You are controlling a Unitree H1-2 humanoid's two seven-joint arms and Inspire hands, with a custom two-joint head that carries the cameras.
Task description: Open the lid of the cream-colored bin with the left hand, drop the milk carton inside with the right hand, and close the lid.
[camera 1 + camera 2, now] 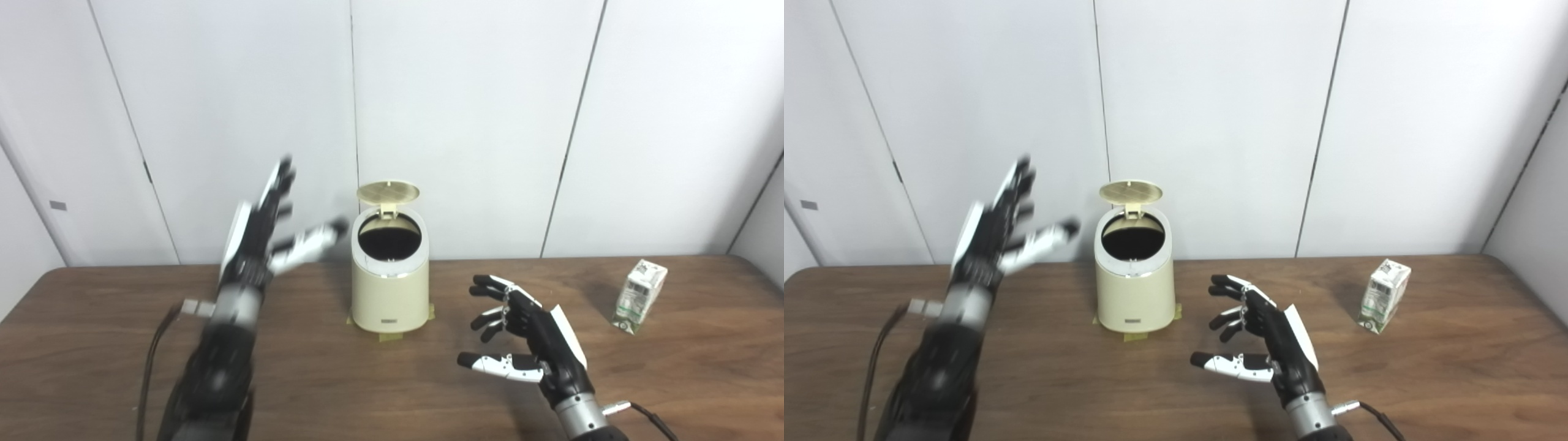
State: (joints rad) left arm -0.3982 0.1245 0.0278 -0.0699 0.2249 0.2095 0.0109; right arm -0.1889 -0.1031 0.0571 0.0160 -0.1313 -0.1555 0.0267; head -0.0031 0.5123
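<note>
Both head cameras, side by side, look down and forward across the same table (392, 392) toward the wall.

Cream-colored bin (389, 288) upright, lid (388, 192) flipped up open; milk carton (639, 296) upright, well right of bin.

- 1 cream-colored bin (389, 288), standing on the table
- 1 lid (388, 192) on that bin, flipped up at the back; the round opening below it shows dark
- 1 milk carton (639, 296), upright on the table's right side, well apart from the bin
- 2 robot hands: left hand (260, 236) raised beside the bin, fingers spread, blurred; right hand (527, 334) low over the table between bin and carton, fingers apart, holding nothing
- 1 wooden table (98, 318)
- 2 cables, one trailing from each wrist: left cable (150, 361), right cable (649, 418)
- Tape patches under the bin's base: several edges show, exact count unclear
</note>
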